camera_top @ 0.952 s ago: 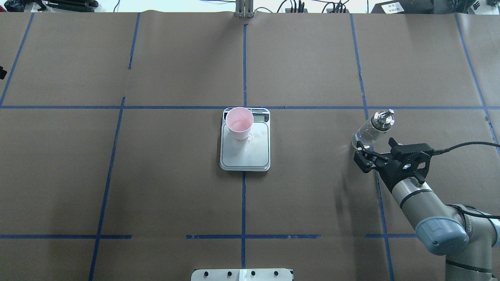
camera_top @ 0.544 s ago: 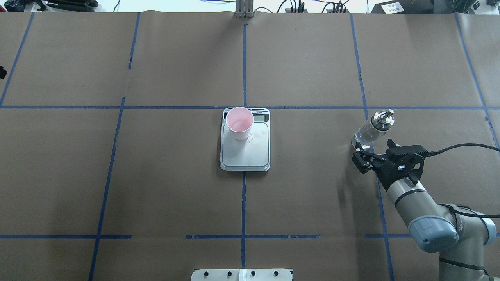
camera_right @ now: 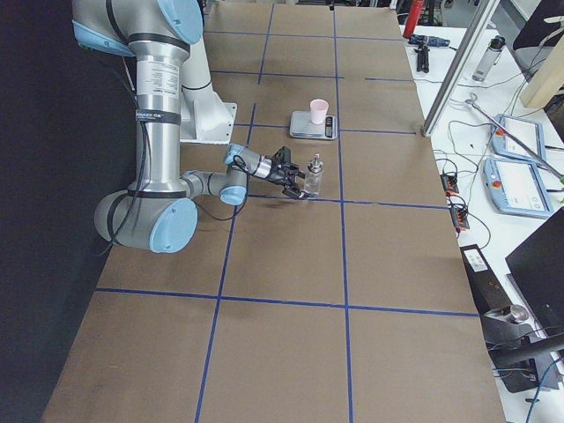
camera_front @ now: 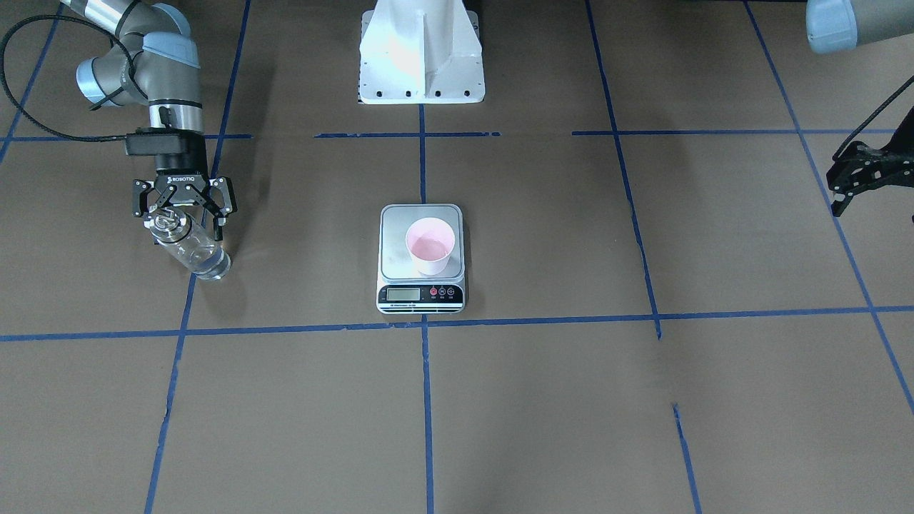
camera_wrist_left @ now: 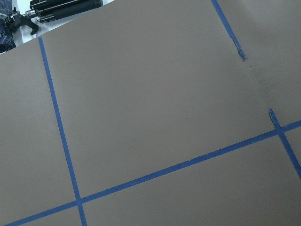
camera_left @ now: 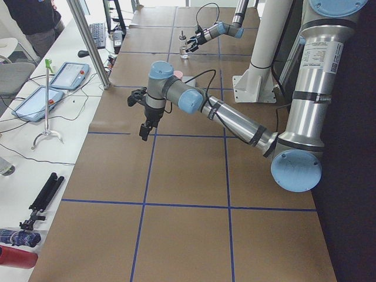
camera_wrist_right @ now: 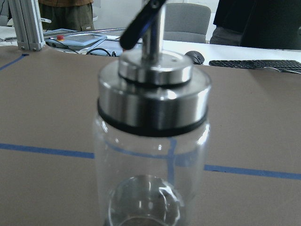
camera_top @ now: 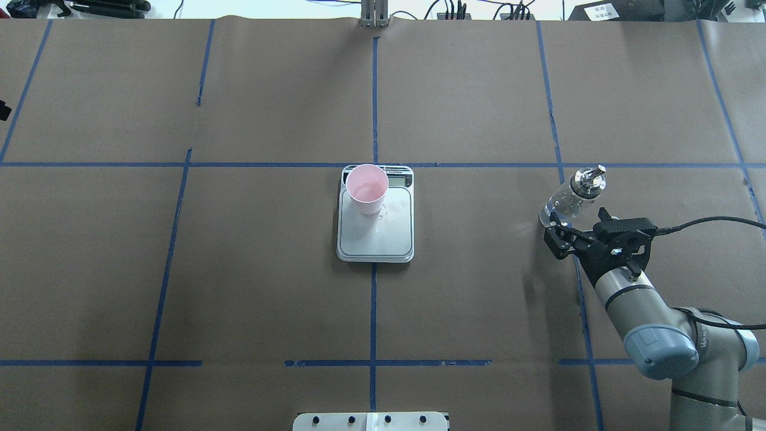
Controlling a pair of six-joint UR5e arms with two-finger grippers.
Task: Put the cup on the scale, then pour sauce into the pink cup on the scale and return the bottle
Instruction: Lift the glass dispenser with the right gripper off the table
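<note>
A brown-papered desk, gridded in blue tape, fills the overhead view. The robot's right arm enters from the lower right corner. Its right pincer is spread wide and grips nothing, just in front of the glass bottle at centre right of the frame. From across the desk, the bottle's silver pourer cap shows between the parted fingers. Whether either finger touches it cannot be told.

The left arm hangs over bare paper. Its left pincer is cut off by the right edge of the front-facing view, so whether it is parted or closed cannot be told.

At the centre of the overhead frame lies the steel kitchen scale. The pink paper cup stands on the platform's upper left part, next to the display.

The bottle stands upright on the desk, well apart from the scale. The clear sauce sits low inside it.
</note>
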